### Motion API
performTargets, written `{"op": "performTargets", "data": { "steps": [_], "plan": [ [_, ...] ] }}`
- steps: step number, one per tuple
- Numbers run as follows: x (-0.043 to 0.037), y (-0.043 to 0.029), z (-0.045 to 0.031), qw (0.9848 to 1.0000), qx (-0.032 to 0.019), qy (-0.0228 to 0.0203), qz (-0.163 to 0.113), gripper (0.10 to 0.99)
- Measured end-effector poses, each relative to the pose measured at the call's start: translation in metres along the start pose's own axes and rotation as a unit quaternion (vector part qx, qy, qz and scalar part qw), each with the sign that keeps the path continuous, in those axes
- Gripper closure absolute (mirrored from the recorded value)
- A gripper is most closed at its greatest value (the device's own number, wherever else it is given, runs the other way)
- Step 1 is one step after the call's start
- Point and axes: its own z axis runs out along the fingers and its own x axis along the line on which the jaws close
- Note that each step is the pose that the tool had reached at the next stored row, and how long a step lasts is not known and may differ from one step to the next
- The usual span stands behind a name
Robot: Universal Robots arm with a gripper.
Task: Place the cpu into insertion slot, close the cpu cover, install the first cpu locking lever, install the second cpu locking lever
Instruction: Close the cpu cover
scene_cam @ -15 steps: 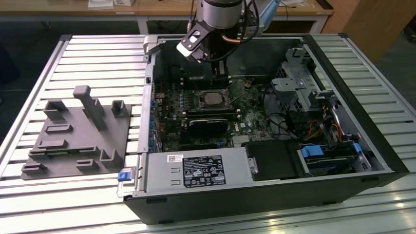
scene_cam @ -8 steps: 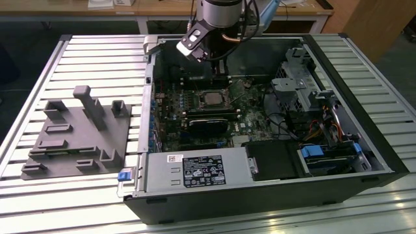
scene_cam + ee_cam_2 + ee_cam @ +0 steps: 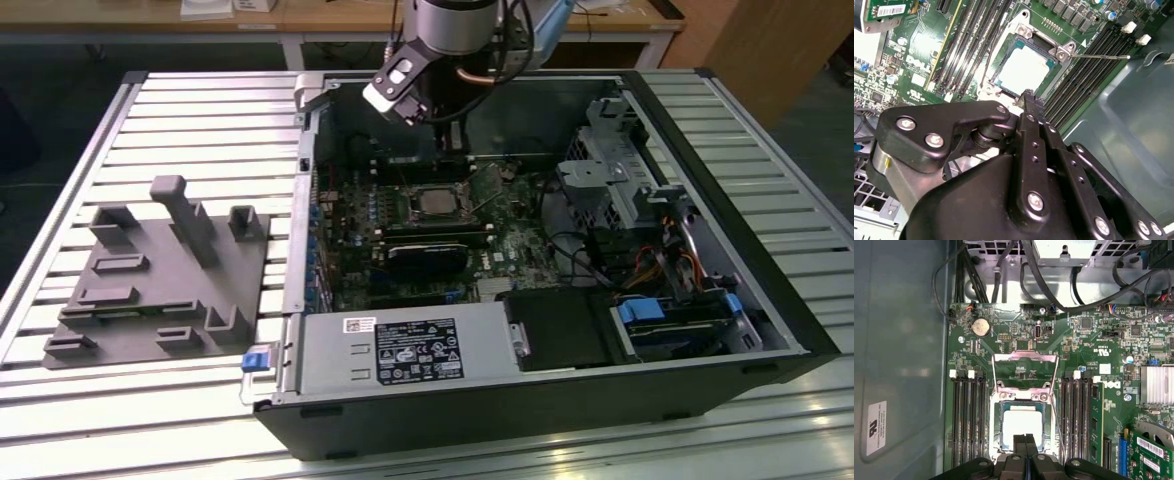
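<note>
Easy to make out the gripper (image 3: 451,140) in the exterior view, only its black fingers lost against the shadowed inside of the computer case (image 3: 747,300), hanging over the far half of the motherboard (image 3: 400,215). Cut off by the frame edge in both wrist views, leaving just black linkage and the finger ends (image 3: 1019,442). Pressed together there, side by side with a hairline seam between, clasping nothing.

Lying flat in the socket (image 3: 996,440) at the middle of the motherboard: the cpu (image 3: 1023,426), between the two banks of black memory slots (image 3: 968,420). Small, square, pale silvery-beige on top, washed bright by glare in the second wrist view (image 3: 1024,67). Near edge hidden behind the fingertips in the first wrist view. Cannot tell whether touched by them or merely hovered over. A small grey-silver square in the exterior view (image 3: 434,203).

Standing open at the socket edge nearest the coin battery (image 3: 980,327): the cpu cover (image 3: 1025,356), a thin silvery frame with green board showing through its square window. Hidden behind the gripper's bulk in the second wrist view. Angled out from a socket corner across the memory slots: one thin wire lever (image 3: 1099,56). A thin slanting line in the exterior view.

Resting on a slatted table (image 3: 200,110), the case, with a grey fixture (image 3: 160,290) near the edge at the exterior view's left.
</note>
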Motion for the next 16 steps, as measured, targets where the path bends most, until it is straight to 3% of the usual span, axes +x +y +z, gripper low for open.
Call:
{"op": "performTargets", "data": {
  "steps": [11,16],
  "plan": [
    [0.0000,0.0216,0.0008,1.0000,0.0000,0.0001,0.000,0.980],
    [0.0000,0.0360,0.0013,1.0000,0.0000,0.0001,0.000,0.980]
  ]
}}
